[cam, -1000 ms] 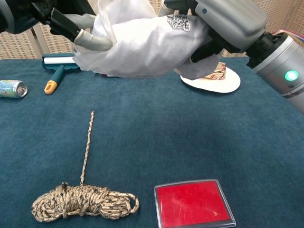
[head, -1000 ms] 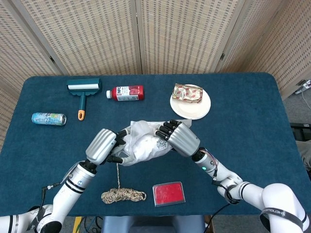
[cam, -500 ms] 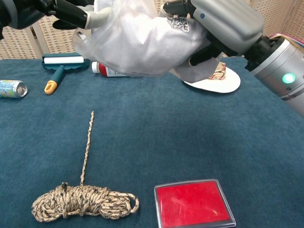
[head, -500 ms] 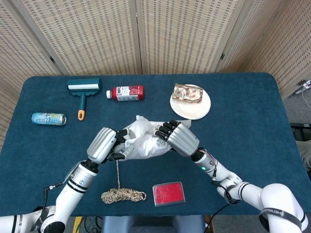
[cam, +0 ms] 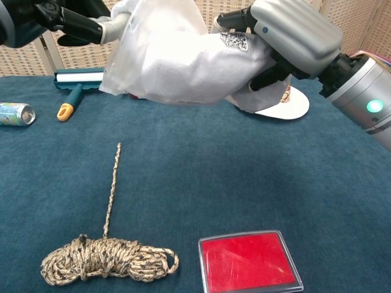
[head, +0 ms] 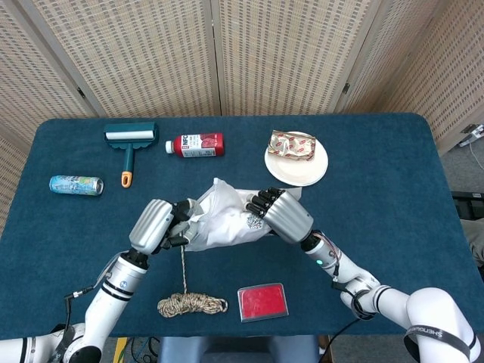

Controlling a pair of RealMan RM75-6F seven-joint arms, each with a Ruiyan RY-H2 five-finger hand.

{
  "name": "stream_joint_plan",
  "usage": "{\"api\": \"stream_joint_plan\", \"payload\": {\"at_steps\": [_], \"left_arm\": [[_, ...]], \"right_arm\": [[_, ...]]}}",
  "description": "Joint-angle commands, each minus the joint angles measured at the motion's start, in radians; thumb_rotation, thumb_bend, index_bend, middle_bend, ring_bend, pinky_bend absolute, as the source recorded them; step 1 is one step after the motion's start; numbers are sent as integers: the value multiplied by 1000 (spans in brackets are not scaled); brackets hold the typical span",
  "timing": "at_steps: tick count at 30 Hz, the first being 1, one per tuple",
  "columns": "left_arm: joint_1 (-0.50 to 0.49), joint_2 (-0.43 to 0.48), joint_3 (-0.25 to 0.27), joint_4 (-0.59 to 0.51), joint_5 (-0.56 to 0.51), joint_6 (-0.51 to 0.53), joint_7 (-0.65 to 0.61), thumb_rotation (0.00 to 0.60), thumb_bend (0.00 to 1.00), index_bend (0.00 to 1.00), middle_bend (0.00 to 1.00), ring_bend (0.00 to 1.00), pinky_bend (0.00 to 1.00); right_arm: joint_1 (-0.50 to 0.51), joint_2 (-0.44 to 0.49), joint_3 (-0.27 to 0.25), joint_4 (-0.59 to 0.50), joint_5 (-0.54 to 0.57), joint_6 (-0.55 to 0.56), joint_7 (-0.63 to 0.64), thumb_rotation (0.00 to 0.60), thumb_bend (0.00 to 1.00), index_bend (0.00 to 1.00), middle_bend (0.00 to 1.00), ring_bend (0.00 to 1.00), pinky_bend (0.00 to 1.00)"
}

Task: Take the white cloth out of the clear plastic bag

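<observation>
The clear plastic bag hangs in the air above the table's middle, stretched between both hands. The white cloth fills it as a pale bulk, and a small patterned label shows near my right fingers. My left hand pinches the bag's left edge. My right hand grips the right end, with fingers over the top and the thumb beneath. The bag's open mouth faces the left hand.
A coiled rope with a loose end lies below the bag, beside a red case. Farther back lie a lint roller, a red bottle, a can and a white plate holding a wrapped snack.
My left hand has moved left and slightly up, pulling the bag's edge outward and stretching the plastic. The right hand has kept its grip with little movement.
</observation>
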Motion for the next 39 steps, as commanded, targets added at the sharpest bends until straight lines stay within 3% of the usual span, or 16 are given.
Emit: {"api": "stream_joint_plan", "payload": {"at_steps": [1,14,20,25,31,39], "left_arm": [[11,2,7,11,-3,9,-7,600,771,711,1000,886,934],[76,21,59,71,-21,33,-36,600,780,718,1000,885,934],[99,20,68,103,-31,43,-51,600,779,718,1000,885,934],[115,16,74,126,-35,49,-59,600,780,718,1000,885,934],[129,-4,96,159,-39,40,-58,600,780,718,1000,885,934],[137,-58,127,217,-20,28,-37,600,780,718,1000,885,934]], "right_arm": [[-8,-1,-5,7,6,-6,5,600,611,510,591,554,737],[-52,-8,-43,67,30,-43,50,600,482,509,546,513,737],[-64,-7,-65,84,43,-97,63,600,242,411,423,398,697],[-70,14,-77,57,65,-167,45,600,11,195,265,246,561],[-77,57,-88,-16,107,-278,7,600,0,29,129,134,428],[-84,110,-96,-109,134,-355,-34,600,0,0,70,81,371]]}}
